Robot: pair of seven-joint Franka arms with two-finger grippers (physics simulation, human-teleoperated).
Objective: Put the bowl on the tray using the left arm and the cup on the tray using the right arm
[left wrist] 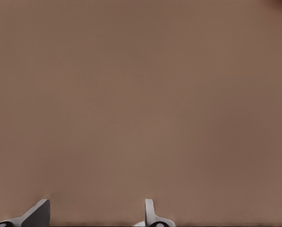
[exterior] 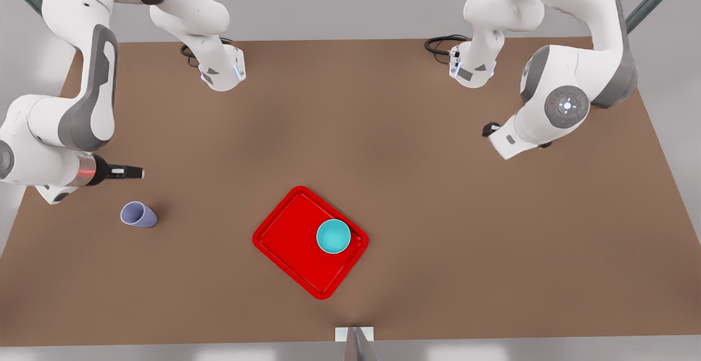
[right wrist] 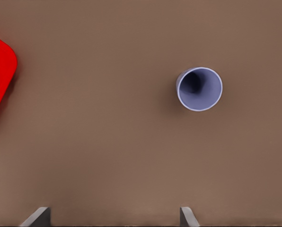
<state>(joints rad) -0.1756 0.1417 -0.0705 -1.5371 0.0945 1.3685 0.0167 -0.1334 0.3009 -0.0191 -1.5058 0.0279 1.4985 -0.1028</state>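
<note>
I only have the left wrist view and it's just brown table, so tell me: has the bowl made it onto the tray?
Observer: Yes, the bowl sits on the tray.
Operator: And the cup?
Observer: The cup stands on the table, off the tray, toward the front view's left.
Operator: The hands?
Observer: The right hand is open beside the cup, apart from it; the left hand waits open at the front view's right.

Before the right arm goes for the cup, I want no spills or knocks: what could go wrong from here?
The cup stands upright on bare table, apart from the open right gripper; an off-centre closing could tip it. The bowl already sits on the tray, near the edge at the front view's right, so setting the cup close could nudge it. The left gripper, open, waits over bare table.
</note>
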